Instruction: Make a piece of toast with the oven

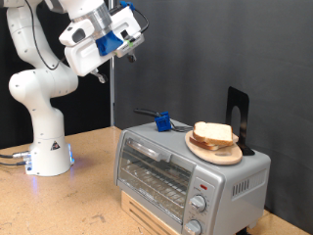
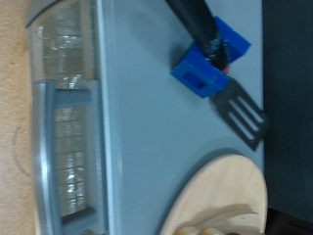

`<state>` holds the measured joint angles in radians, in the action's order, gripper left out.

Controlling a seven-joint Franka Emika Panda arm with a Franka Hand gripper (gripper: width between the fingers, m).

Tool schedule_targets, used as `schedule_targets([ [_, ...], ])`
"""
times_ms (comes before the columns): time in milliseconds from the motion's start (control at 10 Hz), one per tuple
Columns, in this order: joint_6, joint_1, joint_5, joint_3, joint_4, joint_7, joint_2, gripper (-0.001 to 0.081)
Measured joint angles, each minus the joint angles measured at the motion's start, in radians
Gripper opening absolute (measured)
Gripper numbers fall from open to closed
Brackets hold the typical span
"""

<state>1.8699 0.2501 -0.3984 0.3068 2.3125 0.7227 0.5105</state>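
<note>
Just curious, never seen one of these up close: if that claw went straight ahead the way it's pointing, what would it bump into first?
Probably the flat grey top of the oven, near the blue holder with the spatula. Depth is hard to judge.

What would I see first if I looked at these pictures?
First, the big white robot arm with its pincer hanging high in the air at the exterior view's top left, touching nothing. Next, the silver oven lower right, door shut, with bread slices on a wooden plate on its roof. A black spatula in a blue holder also sits up there.
</note>
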Motion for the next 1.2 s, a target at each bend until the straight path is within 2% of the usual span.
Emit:
schedule_targets([
  [200, 0.026, -0.001, -0.061, 0.011, 0.005, 0.018, -0.017, 0.0808],
  [500, 0.126, -0.004, -0.051, 0.012, -0.001, 0.057, -0.122, 0.0808],
  [800, 0.185, -0.004, -0.018, 0.015, -0.010, -0.033, -0.227, 0.0808],
  [1000, 0.196, -0.004, 0.010, 0.015, -0.009, -0.085, -0.253, 0.0808],
  [1200, 0.187, -0.004, -0.015, 0.016, -0.008, -0.092, -0.253, 0.0808],
])
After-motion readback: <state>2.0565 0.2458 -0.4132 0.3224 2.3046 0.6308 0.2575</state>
